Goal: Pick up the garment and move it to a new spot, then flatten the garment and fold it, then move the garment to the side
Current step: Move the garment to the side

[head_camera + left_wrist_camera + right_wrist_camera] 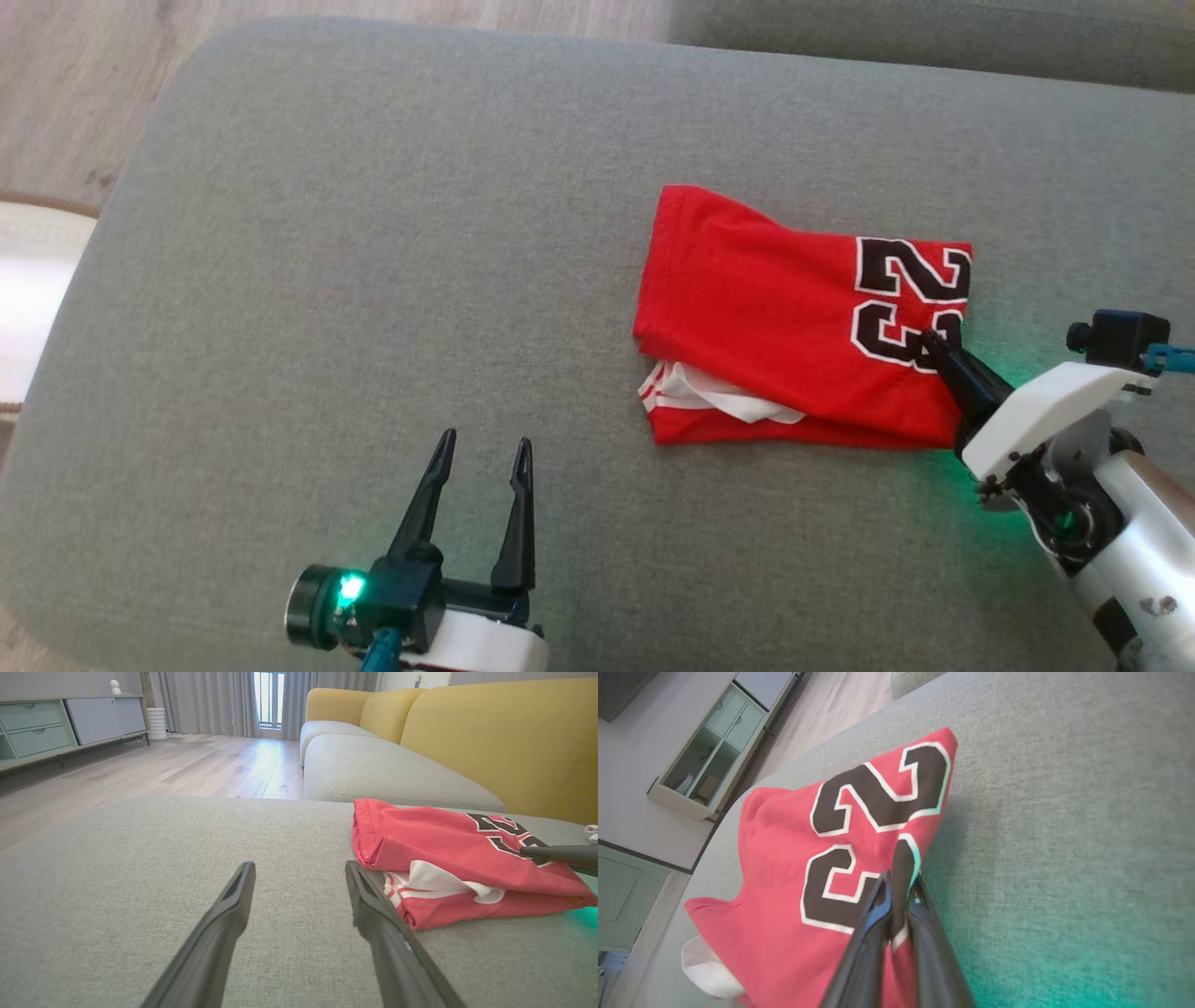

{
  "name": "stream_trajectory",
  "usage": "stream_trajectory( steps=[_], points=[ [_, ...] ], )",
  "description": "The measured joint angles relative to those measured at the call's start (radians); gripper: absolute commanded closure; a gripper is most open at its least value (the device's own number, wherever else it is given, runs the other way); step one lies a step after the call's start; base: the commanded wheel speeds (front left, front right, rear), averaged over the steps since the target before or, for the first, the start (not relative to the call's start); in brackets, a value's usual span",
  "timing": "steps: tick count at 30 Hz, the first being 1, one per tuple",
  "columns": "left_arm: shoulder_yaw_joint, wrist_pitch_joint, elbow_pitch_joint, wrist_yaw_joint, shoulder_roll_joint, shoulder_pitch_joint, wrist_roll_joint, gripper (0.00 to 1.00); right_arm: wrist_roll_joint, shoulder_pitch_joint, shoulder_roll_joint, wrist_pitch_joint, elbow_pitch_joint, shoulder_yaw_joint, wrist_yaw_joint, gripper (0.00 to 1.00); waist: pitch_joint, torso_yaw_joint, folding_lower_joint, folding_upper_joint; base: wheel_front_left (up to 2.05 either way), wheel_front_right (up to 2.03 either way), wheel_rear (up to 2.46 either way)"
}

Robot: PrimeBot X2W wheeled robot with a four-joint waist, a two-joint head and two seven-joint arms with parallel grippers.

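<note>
Pinching the folded red garment, right hand clamped; left hand spread, empty.

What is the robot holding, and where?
The right end effector pinches the jersey at its edge by the number. The left end effector holds nothing.

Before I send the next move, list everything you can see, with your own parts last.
garment: one, red with a black 23 and white trim, folded, right of centre on the cushion
cushion: one, grey, under the garment
sofa: one, yellow back and grey seats, beyond the cushion
floor: one, pale wood, beyond the cushion
sideboard: one, pale green and grey, by the far wall
curtains: two, grey, either side of the window
left gripper: one, dark fingers, open, over bare cushion left of the garment
right gripper: one, dark fingers, shut on the garment's edge by the 23
</note>
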State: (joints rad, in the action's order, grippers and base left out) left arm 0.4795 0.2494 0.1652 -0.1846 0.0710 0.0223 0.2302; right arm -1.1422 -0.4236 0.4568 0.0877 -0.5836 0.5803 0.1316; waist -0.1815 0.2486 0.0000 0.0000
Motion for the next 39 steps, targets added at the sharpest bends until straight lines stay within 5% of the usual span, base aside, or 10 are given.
stream_trajectory(
  steps=[6,20,30,31,32,33,39],
  points=[
    [-0.007,0.000,-0.001,0.002,-0.001,-0.006,-0.003,0.00,-0.020,-0.005,0.070,-0.028,0.036,0.053,0.000,1.00,0.015,-0.054,0.0000,0.0000,0.00,0.00,0.00],
    [-0.027,0.003,-0.010,0.028,-0.006,0.075,-0.039,0.00,-0.010,-0.164,0.439,0.025,0.135,0.079,0.000,1.00,-0.072,-0.247,0.0001,0.0000,0.00,0.00,0.00],
    [-0.028,0.003,-0.008,0.040,-0.009,0.140,-0.091,0.00,0.000,-0.231,0.546,0.015,0.101,0.011,0.000,1.00,-0.151,-0.317,0.0002,0.0000,0.00,0.00,0.00],
    [-0.028,0.003,-0.007,0.041,-0.009,0.144,-0.091,0.00,0.000,-0.234,0.549,0.014,0.091,0.003,0.000,0.71,-0.156,-0.320,0.0002,0.0000,0.00,0.00,0.00],
    [-0.028,0.003,-0.008,0.044,-0.009,0.146,-0.091,0.00,0.007,-0.236,0.550,0.006,0.077,-0.005,0.000,0.20,-0.159,-0.321,0.0002,0.0000,0.00,0.00,0.00],
    [-0.028,0.003,-0.009,0.045,-0.010,0.147,-0.091,0.00,0.021,-0.238,0.550,-0.011,0.058,-0.013,0.000,0.00,-0.162,-0.321,0.0002,0.0000,0.00,0.00,0.00],
    [-0.044,0.003,-0.020,0.042,-0.012,0.152,-0.090,0.00,0.187,-0.247,0.513,-0.171,-0.057,-0.070,0.000,0.00,-0.136,-0.306,0.0001,0.0000,0.00,0.00,0.00]
  ],
)
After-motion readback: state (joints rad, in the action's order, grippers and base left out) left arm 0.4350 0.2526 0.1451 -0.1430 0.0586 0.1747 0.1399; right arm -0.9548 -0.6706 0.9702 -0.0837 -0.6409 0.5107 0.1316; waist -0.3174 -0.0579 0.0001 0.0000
